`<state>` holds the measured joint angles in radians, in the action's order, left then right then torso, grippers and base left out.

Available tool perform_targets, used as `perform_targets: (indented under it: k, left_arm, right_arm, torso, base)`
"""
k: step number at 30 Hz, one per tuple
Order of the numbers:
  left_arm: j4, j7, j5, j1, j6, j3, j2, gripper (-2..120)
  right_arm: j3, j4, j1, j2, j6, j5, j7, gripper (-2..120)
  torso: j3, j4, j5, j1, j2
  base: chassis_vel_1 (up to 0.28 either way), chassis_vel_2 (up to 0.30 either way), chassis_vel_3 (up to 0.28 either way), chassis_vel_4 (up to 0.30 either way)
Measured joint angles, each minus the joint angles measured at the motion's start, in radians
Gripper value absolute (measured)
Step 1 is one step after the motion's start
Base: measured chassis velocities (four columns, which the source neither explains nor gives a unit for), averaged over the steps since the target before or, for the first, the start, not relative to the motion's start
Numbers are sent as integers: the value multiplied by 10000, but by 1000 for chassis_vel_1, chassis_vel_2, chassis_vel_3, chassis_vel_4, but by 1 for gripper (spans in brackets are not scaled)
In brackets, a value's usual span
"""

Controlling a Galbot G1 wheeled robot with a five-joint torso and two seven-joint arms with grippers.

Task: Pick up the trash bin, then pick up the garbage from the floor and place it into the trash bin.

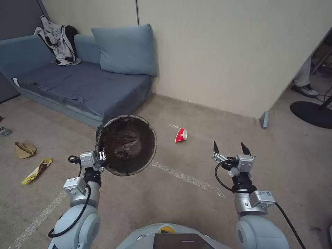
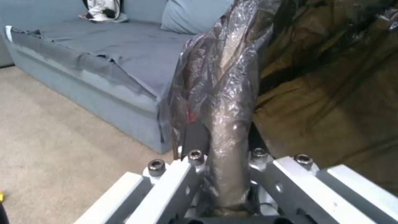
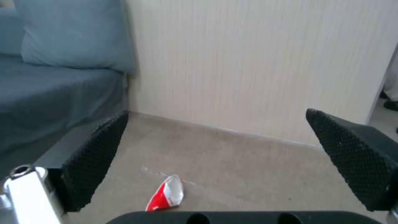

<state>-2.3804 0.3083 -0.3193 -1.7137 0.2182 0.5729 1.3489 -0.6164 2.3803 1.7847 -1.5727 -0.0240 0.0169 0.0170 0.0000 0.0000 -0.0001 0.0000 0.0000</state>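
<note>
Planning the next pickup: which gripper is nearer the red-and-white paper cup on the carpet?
Right. The right gripper hangs open, short of the cup and to its right. The left gripper is farther off to its left, clamped on the trash bin rim.

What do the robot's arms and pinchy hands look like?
Both arms are smooth, rounded silver-grey tubes with black cables looping along them and small white stickers near the wrists. The right gripper has two pointed black fingers with bumpy pads. The left gripper has silvery metal parts with bolts.

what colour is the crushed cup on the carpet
Red and white; the cup shows best in the right wrist view, lying ahead of the open right claw.
</note>
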Motion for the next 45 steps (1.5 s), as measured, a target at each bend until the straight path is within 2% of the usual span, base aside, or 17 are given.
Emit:
perform_targets:
  k: [45]
  left_arm:
    - [-250,-29,60,-174,-3,-49,23,3]
  right_arm:
    - [54,-57,-1,25,74,-10,-49,100]
  torso:
    - [0,1,0,0,0]
  base:
    - [-92,93,93,-96]
